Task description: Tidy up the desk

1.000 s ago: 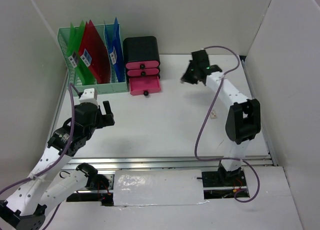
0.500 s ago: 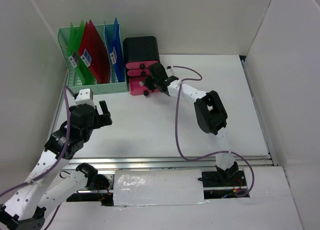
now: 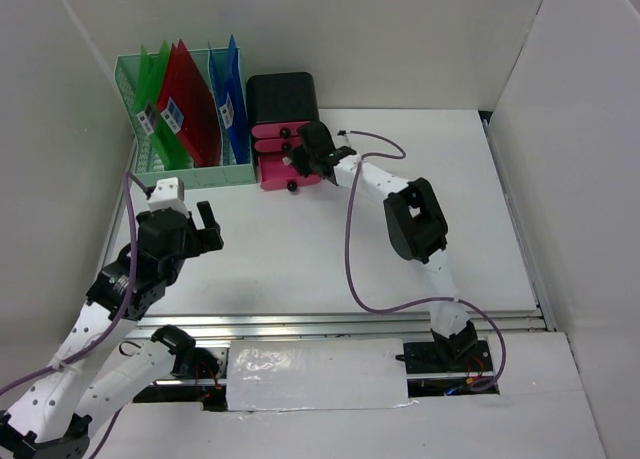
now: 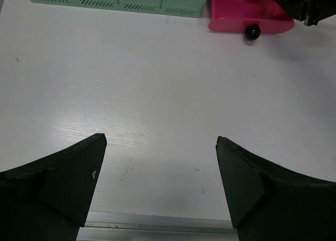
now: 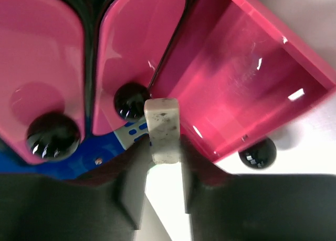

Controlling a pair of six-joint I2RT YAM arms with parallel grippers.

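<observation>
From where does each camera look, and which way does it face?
Top external: above, behind the arms, looking down on the white rectangular desk; left pincer and right pincer show.
Left wrist: on the left arm, facing forward and down over the desk; open black fingers show.
Right wrist: close to the black drawer box with pink fronts; its fingers grip a small whitish block.
All three share the open pink drawer.

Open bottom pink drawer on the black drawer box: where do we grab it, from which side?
Grip the round black knob centred on the front of the open pink plastic drawer, approaching from the front. That panel is smooth and curved; only the knob protrudes. The right gripper holds a small white block, so the open left gripper is freer.
</observation>
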